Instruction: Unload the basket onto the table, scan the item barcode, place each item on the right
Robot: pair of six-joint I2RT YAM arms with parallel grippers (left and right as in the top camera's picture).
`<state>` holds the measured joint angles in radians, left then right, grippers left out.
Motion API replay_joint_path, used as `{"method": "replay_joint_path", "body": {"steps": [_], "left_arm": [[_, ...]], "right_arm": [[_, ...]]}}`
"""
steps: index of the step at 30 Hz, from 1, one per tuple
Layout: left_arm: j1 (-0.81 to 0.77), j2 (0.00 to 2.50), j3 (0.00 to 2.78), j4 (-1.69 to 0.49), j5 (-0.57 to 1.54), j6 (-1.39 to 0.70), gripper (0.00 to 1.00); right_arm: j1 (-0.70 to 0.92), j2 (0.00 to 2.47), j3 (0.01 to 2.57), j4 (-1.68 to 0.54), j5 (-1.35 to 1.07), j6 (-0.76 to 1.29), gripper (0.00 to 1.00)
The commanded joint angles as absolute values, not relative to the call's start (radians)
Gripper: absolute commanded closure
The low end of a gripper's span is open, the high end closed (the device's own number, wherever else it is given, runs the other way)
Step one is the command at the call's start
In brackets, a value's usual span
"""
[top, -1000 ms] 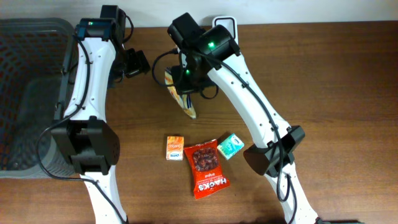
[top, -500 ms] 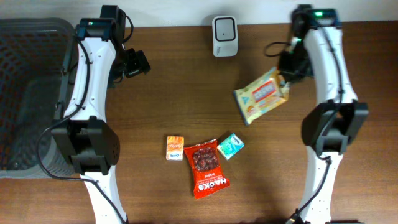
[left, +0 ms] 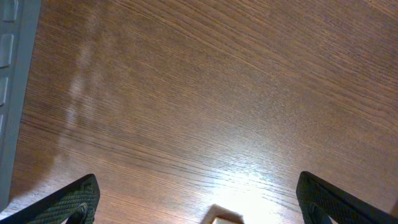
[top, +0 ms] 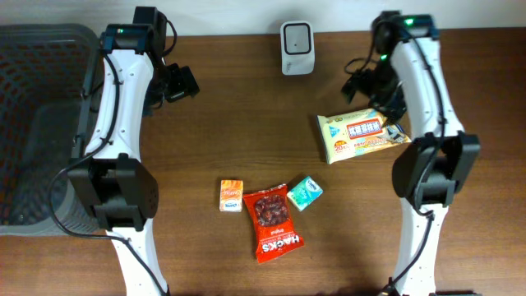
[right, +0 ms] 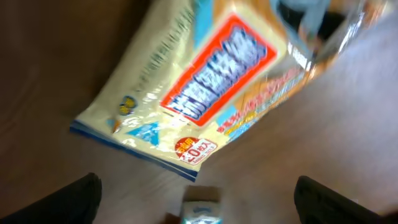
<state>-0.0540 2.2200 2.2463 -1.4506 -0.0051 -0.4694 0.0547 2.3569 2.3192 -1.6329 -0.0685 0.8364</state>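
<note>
The item, a yellow snack bag [top: 360, 136] with red and blue print, is falling towards the table right of centre, free of any grip. The right wrist view shows it [right: 205, 81] just ahead of my right gripper [right: 196, 183], which is open and holds nothing. Overhead, that right gripper [top: 385, 103] hovers over the bag's right end. The white barcode scanner [top: 296, 37] stands at the table's back edge. My left gripper [top: 181, 82] is open over bare wood at the back left, its jaws [left: 196, 190] wide with nothing held.
A dark mesh basket [top: 37, 123] fills the left side, and its grey rim [left: 12, 93] shows in the left wrist view. An orange box [top: 231, 195], a red snack bag [top: 274, 222] and a teal box [top: 305, 192] lie at the table's centre front.
My right arm carried the yellow bag from by the scanner to the right, then opened. The bag is still falling towards the table. The left arm has not moved.
</note>
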Motion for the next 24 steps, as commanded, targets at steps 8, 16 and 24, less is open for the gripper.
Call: {"method": "replay_joint_path", "body": {"steps": [8,16,24], "left_arm": [[-0.059,2.212,2.258,-1.449,-0.016,-0.478,0.01],[-0.059,2.212,2.258,-1.446,-0.023,-0.478,0.01],[-0.059,2.212,2.258,-1.43,-0.023,-0.478,0.01]], "right_arm": [[0.033,2.331,1.941,-1.308,-0.018,1.168,0.01],[0.033,2.329,1.851,-1.145,-0.033,1.074,0.96],[0.08,2.31,2.271,-1.072,-0.229,0.578,0.96]]}}
